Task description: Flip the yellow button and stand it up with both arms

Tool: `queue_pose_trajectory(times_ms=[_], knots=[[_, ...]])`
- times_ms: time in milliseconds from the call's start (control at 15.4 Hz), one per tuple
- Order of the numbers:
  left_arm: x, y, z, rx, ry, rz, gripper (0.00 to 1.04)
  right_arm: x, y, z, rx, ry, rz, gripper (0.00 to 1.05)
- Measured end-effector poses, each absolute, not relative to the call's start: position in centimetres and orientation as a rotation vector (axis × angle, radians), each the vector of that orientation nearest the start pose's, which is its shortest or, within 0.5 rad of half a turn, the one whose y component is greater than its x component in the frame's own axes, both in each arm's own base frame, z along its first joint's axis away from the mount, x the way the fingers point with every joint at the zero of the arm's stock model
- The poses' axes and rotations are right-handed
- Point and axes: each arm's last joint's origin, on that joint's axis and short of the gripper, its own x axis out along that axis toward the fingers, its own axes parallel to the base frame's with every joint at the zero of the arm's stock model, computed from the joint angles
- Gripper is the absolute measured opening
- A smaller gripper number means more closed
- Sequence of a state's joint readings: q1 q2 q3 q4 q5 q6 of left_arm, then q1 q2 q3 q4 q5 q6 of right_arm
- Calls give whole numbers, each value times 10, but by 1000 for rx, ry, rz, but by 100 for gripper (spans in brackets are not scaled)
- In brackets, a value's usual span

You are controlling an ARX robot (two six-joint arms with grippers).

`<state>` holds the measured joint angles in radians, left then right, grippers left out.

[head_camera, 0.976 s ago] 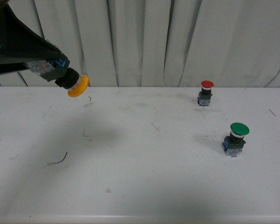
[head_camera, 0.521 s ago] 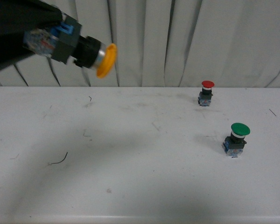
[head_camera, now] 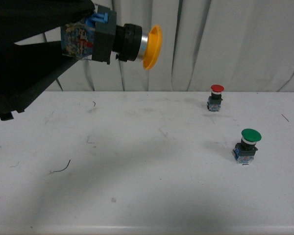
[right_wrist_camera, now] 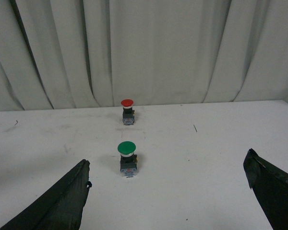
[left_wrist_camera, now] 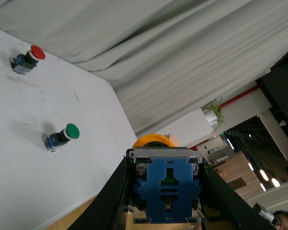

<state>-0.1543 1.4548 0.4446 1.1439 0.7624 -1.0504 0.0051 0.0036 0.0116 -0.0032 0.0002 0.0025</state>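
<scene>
At the near left, your left gripper (head_camera: 76,39) is clamping the yellow button (head_camera: 129,42) aloft, cap pointing right; your right gripper (right_wrist_camera: 168,196) is hanging, jaws spread wide.

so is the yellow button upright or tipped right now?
Tipped: the yellow button is held above the table in the left pincer, cap facing sideways.

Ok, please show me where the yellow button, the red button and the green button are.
yellow button (head_camera: 152,47): front view, on its yellow cap.
red button (head_camera: 217,88): front view, on its red cap.
green button (head_camera: 251,134): front view, on its green cap.
</scene>
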Motion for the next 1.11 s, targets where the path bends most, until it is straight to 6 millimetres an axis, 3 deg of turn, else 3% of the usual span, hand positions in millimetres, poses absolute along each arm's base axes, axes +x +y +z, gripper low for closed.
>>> queue_pose_trajectory(times_ms=[716,846,976,1107], knots=[[262,-67,202,-1031,340,-867,34,97,0,167,2,-5,5,98],[263,-70,202,-1033,346,-859,34,101,-6,182,-37,-159,84,98],[263,-71,201,-1033,350,-856,34,121,-20,187,-73,-195,128,98],[267,-71,198,-1040,354,-838,34,151,-27,179,-40,-179,156,98]])
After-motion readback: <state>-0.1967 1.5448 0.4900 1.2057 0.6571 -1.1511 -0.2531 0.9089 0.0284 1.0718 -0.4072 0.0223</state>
